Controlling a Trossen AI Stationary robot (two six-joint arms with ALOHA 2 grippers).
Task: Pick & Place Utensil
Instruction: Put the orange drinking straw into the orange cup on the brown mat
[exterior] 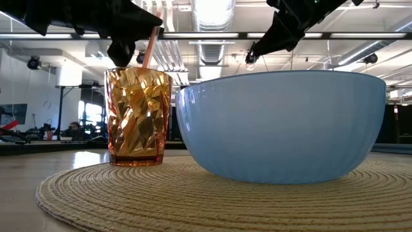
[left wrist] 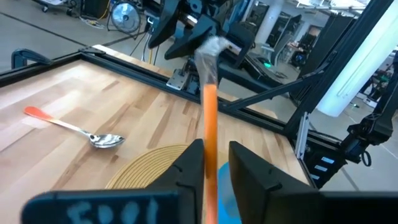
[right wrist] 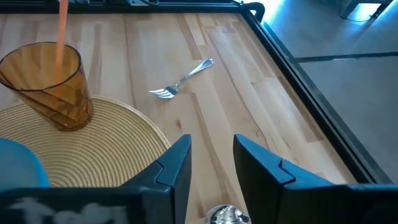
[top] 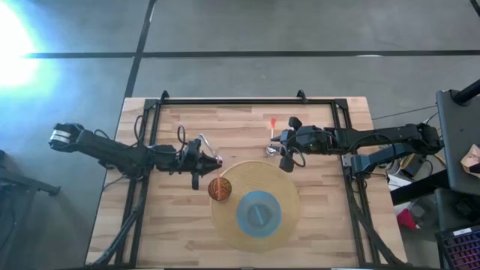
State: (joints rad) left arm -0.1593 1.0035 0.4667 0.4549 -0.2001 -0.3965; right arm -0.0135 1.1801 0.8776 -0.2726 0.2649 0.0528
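No text, label, number or sign can be read here. Only some blurred white marks stand on the left gripper (left wrist: 214, 163), and I cannot read them.

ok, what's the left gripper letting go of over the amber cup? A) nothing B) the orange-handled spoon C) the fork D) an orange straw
D: in the left wrist view the left gripper is slightly open around the orange straw, and in the right wrist view that straw runs down into the amber cup. The fork and spoon lie on the table.
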